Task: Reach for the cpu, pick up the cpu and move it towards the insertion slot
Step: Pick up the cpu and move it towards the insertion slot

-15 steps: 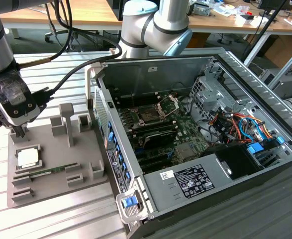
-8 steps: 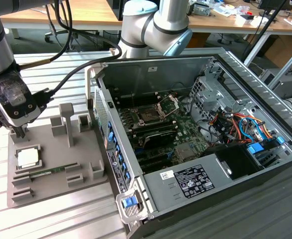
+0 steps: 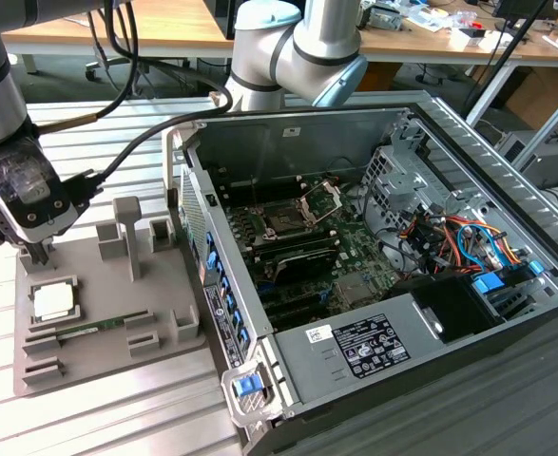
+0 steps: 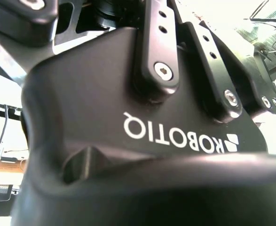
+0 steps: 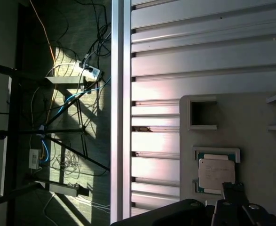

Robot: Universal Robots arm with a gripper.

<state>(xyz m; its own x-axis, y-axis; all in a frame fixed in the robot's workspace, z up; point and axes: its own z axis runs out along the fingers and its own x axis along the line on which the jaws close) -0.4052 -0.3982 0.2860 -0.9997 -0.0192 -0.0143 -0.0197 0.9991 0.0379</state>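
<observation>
The cpu [image 3: 52, 301] shows a pale, satiny metal top against the matt grey plastic of its fixture [image 3: 88, 366], and the table [image 3: 117, 423] is ribbed aluminium with a brushed, faintly shiny finish. The computer case [image 3: 298, 142] looks like dull grey sheet metal around a green circuit board [image 3: 369, 275], while the insertion slot [image 3: 286, 221] has a frame of bright bare metal. The gripper [image 3: 39, 255] wears a smooth black casing with a soft sheen.

In the first wrist view the black gripper [image 5: 232, 195] covers one corner of the thin, square, silver-cream cpu [image 5: 216, 172]. The picture's edge cuts off the grey plastic holder block [image 5: 243, 117] it lies on. In the exterior view the square, dark, silver-framed insertion slot [image 3: 283, 223] is too small to show detail.
</observation>
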